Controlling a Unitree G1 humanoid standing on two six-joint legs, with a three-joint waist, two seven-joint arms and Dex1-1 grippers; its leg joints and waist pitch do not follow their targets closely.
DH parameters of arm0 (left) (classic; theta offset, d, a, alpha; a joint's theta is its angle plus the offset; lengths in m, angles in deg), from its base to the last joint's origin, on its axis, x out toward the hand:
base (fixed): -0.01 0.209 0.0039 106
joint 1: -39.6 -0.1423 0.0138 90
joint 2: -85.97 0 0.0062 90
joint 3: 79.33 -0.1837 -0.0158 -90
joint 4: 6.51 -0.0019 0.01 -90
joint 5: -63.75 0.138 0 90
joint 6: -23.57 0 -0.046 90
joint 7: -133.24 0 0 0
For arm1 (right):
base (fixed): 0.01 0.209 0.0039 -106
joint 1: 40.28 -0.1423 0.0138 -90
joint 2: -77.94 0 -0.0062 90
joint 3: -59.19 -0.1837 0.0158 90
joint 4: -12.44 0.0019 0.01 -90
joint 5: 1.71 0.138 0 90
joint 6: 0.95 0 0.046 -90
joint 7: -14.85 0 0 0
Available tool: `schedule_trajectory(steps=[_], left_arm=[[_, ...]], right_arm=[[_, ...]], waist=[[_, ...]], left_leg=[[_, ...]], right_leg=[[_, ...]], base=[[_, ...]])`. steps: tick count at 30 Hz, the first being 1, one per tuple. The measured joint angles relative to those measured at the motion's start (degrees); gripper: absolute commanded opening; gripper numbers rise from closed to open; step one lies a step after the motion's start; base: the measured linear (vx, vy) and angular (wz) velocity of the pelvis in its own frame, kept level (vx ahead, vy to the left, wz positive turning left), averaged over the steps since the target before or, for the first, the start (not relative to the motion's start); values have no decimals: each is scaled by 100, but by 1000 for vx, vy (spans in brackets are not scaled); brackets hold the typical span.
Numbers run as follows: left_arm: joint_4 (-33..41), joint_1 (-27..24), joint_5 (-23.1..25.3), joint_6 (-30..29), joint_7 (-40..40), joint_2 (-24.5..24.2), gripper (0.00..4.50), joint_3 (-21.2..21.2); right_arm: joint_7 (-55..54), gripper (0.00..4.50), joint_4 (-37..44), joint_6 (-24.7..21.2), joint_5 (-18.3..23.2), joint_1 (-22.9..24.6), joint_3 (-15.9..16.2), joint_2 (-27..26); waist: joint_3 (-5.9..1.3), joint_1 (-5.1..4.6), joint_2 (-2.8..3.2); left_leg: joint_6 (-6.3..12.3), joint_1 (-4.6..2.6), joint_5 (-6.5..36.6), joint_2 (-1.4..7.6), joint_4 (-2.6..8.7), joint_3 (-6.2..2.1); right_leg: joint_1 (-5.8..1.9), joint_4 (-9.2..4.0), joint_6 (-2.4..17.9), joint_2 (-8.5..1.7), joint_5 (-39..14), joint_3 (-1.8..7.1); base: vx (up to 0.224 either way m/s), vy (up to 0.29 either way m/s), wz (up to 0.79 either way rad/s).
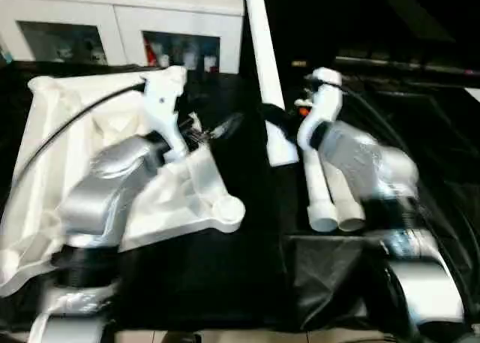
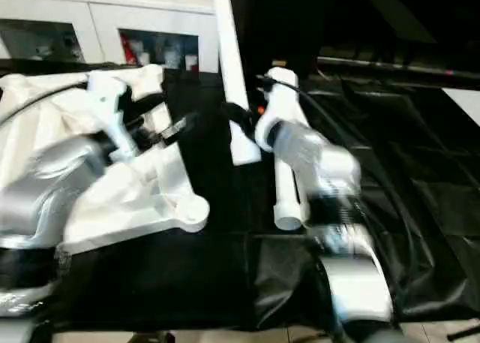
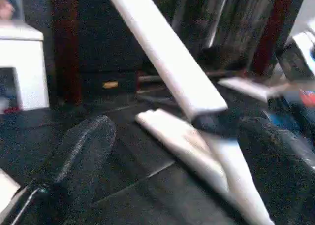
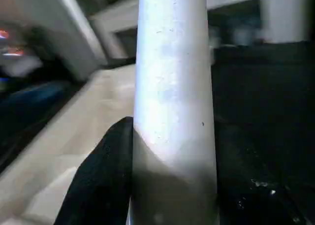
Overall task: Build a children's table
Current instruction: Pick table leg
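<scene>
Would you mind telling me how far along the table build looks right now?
Early. No leg is seated yet: the tabletop lies ribbed side up, and its near corner socket is empty. In hand: the right claw grips one leg at a slant. Left: two legs lie on the black cover; the left claw is open beside the tabletop.

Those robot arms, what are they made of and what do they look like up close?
Both forearms are shiny silver shells with black joints. The wrists are white moulded parts; the left gripper and right gripper have black fingers. A thin black cable loops to the left wrist.
</scene>
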State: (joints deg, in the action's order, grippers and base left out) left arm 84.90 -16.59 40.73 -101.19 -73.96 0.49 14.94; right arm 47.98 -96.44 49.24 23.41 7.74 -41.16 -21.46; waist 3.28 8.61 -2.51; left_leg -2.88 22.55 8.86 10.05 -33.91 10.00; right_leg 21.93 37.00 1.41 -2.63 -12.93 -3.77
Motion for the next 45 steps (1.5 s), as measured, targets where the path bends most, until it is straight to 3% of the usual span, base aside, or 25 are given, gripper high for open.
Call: schedule_trajectory(steps=[5, 10, 18, 19, 27, 33, 35, 38, 45], left_arm=[[-135, 695, -904, -551, 278, 546, 450, 514], [-193, 789, -1355, -962, 373, 673, 450, 742], [-195, 952, -1562, -1291, 508, 628, 450, 846], [-189, 953, -1571, -1335, 517, 626, 423, 846], [-169, 960, -1977, -1749, 668, 626, 352, 1041], [-156, 960, -1999, -1822, 667, 557, 302, 1001], [-147, 959, -1984, -1833, 712, 546, 284, 984], [-134, 960, -1795, -1879, 1026, 520, 272, 918], [-167, 960, -1644, -1833, 1658, 843, 213, 978]], right_arm=[[1205, 186, 1107, -272, 577, 660, 337, 572], [1642, 186, 1652, -586, 911, 907, 440, 737], [1743, 186, 1828, -638, 1068, 1024, 596, 815], [1740, 186, 1828, -638, 1067, 1024, 606, 814], [1648, 186, 1827, -637, 1049, 1023, 658, 769], [1544, 186, 1826, -629, 1040, 1022, 710, 768], [1446, 186, 1827, -514, 934, 1020, 772, 763], [922, 186, 1797, -16, 316, 914, 995, 644], [160, 186, 1631, 803, -619, 857, 1530, 427]], waist=[[2, 36, -3], [2, 23, -4], [2, 102, -4], [1, 110, -4], [2, 119, -4], [2, 122, -4], [2, 119, -4], [2, 101, -3], [3, 94, -5]], left_leg=[[7, -2, 1, -1, -7, 0], [7, -8, 1, 0, -6, -1], [8, -4, 0, -2, -11, -1], [8, -4, 0, -2, -11, -1], [8, 2, 0, -2, -13, -1], [8, 2, 0, -2, -13, -1], [8, 2, 0, -2, -13, -1], [7, 1, 0, -2, -12, -1], [9, 6, 1, -4, -12, -1]], right_leg=[[-4, -1, 0, -7, 2, -5], [-5, 2, 1, -8, 6, -9], [-6, -2, -1, -13, 8, -9], [-6, -2, -2, -13, 7, -9], [-4, -3, -3, -15, 7, -11], [-5, -4, -3, -15, 6, -12], [-5, -4, -4, -15, 6, -11], [-3, -2, -5, -15, 7, -11], [-2, -6, -10, -16, 4, -11]], base=[[0, 0, 0], [0, 0, 0], [0, 0, 0], [0, 0, 0], [0, 0, 0], [0, 0, 0], [0, 0, 0], [0, 0, 0], [0, 0, 0]])
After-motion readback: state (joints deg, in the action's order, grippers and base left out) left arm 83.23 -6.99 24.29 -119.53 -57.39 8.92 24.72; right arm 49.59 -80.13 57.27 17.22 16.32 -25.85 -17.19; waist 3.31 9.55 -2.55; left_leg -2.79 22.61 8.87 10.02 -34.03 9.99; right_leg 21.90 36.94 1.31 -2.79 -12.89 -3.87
